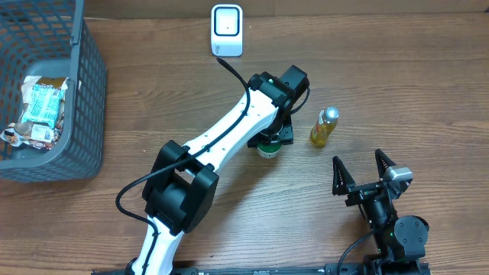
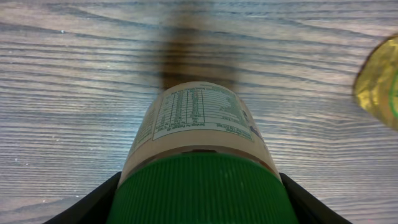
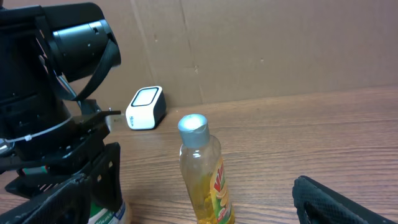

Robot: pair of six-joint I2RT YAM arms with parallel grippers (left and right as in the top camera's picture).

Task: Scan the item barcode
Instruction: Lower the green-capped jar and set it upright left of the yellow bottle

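Wooden table, brown cardboard wall behind.

Overhead view: the scanner [image 1: 227,30] stands at the far edge. Nearer the robot than the scanner and slightly to its right, the left gripper [image 1: 269,140] is set over the green-capped jar [image 1: 267,149]. The yellow bottle [image 1: 324,127] stands just beyond the jar on the side away from the scanner. The right gripper [image 1: 363,174] sits farthest from the scanner, spread wide and empty. The grey basket [image 1: 88,92], with snack packets inside, is well to the scanner's left.

Left wrist view: the fingers [image 2: 93,202] flank the green cap [image 2: 199,190] on both sides, closed on it. A printed label faces the camera; no barcode is legible.

Right wrist view: the bottle stands in the foreground and the scanner behind it, with bare wood between.

Assessment: open the left gripper and let go of the jar where it stands. The bottle close by could be knocked over. The left arm's cable runs past the scanner and could snag.
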